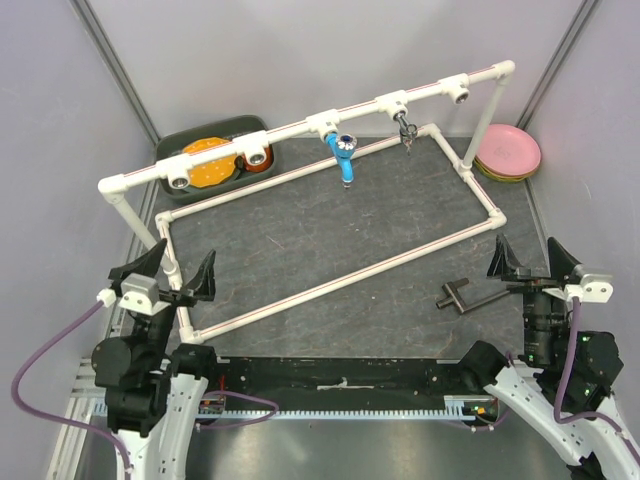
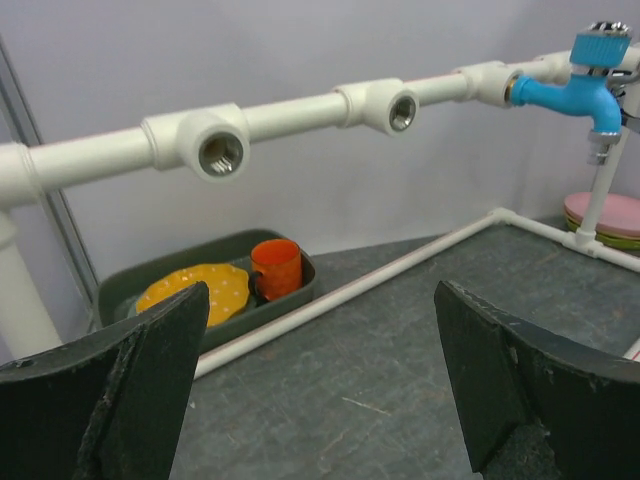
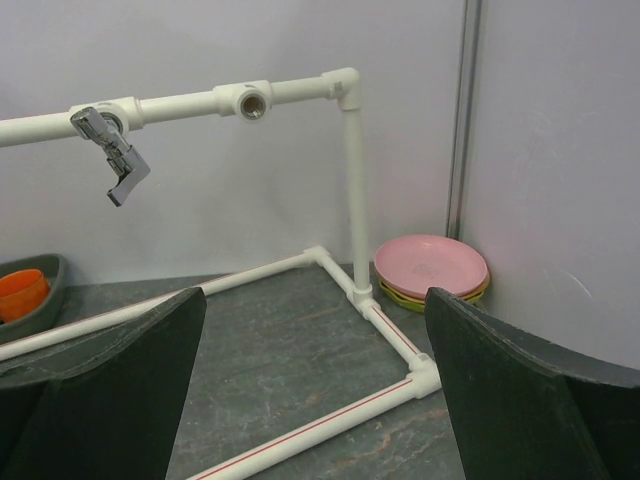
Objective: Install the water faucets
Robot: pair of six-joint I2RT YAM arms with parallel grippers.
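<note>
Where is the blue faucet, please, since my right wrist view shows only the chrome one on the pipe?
Observer: The blue faucet is mounted on the top rail, one fitting to the left of the chrome faucet.
Operator: Thank you. Are any sockets to the left of it empty?
Observer: Yes, two tee sockets on that side are empty; they sit above the dark tray.
Operator: And is anything lying near my gripper?
Observer: A dark faucet lies on the table, just left of the right gripper, which is open and holds nothing.
</note>
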